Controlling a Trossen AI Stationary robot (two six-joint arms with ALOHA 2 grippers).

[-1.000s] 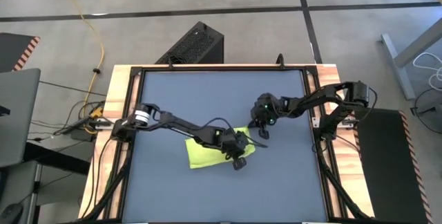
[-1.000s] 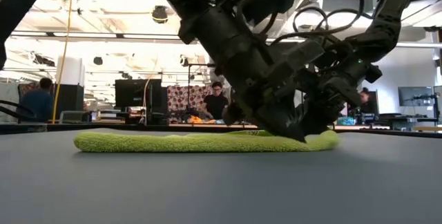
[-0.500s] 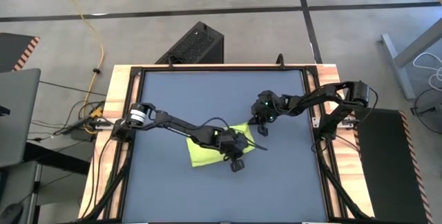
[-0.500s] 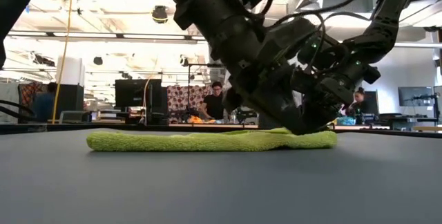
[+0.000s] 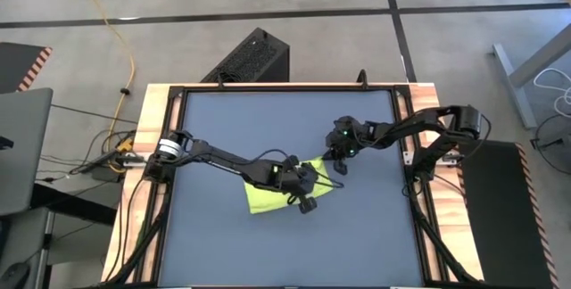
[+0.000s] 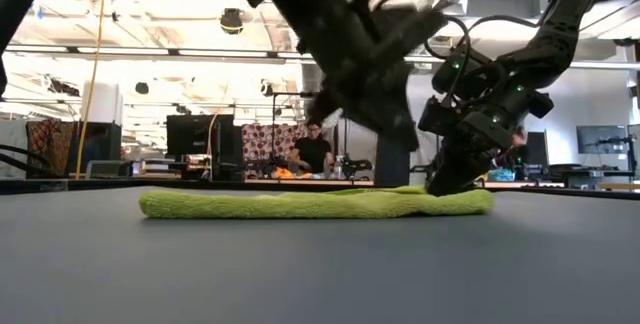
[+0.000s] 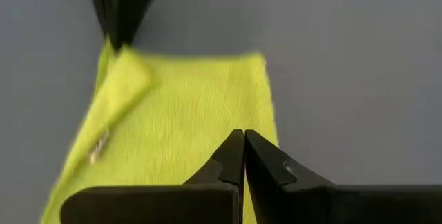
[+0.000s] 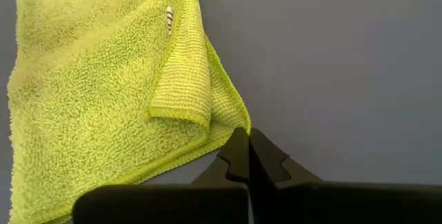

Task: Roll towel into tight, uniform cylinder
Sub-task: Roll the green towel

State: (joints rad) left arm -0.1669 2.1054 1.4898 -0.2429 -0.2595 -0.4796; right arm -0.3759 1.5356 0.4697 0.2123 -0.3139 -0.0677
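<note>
- The towel (image 5: 277,193) is a small, soft, lime-green cloth with a fuzzy top.
- It lies low and flat on the dark blue-grey mat (image 5: 232,128), a bit below the mat's middle in the high view. It is not a roll.
- One corner (image 8: 181,92) is folded back on top of the towel, and a tiny white tag (image 8: 168,18) sticks out at the edge beside it.
- In the low view the towel (image 6: 316,203) looks like a long, thin strip on the mat.
- The left gripper (image 5: 302,193) is over the right half of the towel. Its fingers (image 7: 231,156) are pressed together with nothing between them.
- The right gripper (image 5: 335,163) is at the towel's right corner. Its fingers (image 8: 238,156) are pressed together too and pinch the tip of that corner.
- No boxes or bowls sit near the towel.
</note>
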